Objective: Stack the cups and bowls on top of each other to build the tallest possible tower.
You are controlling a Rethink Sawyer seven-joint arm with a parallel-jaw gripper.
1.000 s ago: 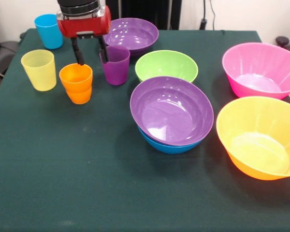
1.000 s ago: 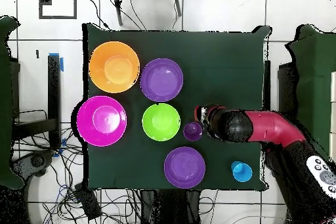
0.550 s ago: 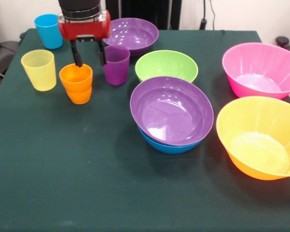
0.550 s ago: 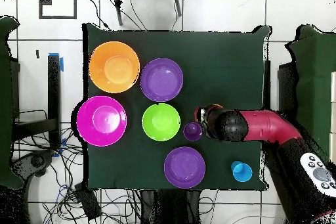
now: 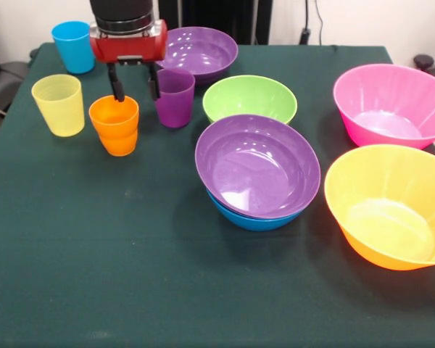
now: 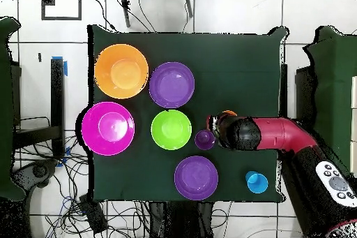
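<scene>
Open gripper (image 5: 135, 83) between orange cup (image 5: 114, 125) and purple cup (image 5: 175, 97).

The gripper (image 5: 135, 85) has two thin black fingers (image 5: 117, 85) hanging below a glossy red, rounded block with a small grey plate on its face. Above the block sits a black ribbed cylinder. Behind it, the arm (image 6: 279, 135) is red, then black.

Robot lab, loose cables (image 6: 90, 211), tiled floor (image 6: 237, 12)
</scene>
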